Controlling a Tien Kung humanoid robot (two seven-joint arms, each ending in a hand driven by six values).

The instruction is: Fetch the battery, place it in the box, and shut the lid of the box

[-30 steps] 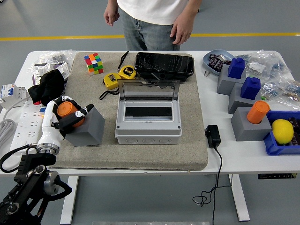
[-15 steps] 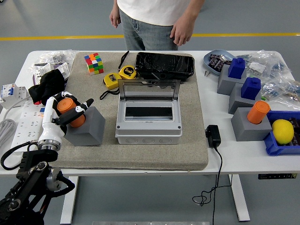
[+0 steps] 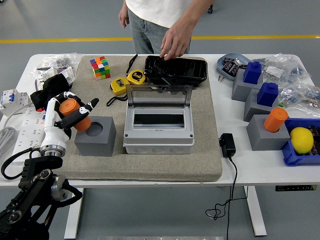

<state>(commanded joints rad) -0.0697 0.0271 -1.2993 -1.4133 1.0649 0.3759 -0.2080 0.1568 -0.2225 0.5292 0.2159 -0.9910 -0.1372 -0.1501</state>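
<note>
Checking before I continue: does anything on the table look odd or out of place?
A person's hand is reaching into the black tray behind the open box. The left hand holds the orange battery, clear of its grey holder.

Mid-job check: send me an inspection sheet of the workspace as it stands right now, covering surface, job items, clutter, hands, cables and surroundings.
Surface: white table with a grey mat over its middle.
Job's things: orange battery clear of the grey holder, whose socket shows empty; grey box at mat centre, clear lid raised.
Clutter: colour cube, two yellow tape measures, black tray, further grey holders with blue and orange pieces at right, yellow fruit in a blue bin.
Grippers: left robot hand grasps the battery; right nothing seen.
Cables: black adapter with lead hanging off the near edge; power strip at left.
Surroundings: person at far side, one hand reaching to the black tray.
</note>
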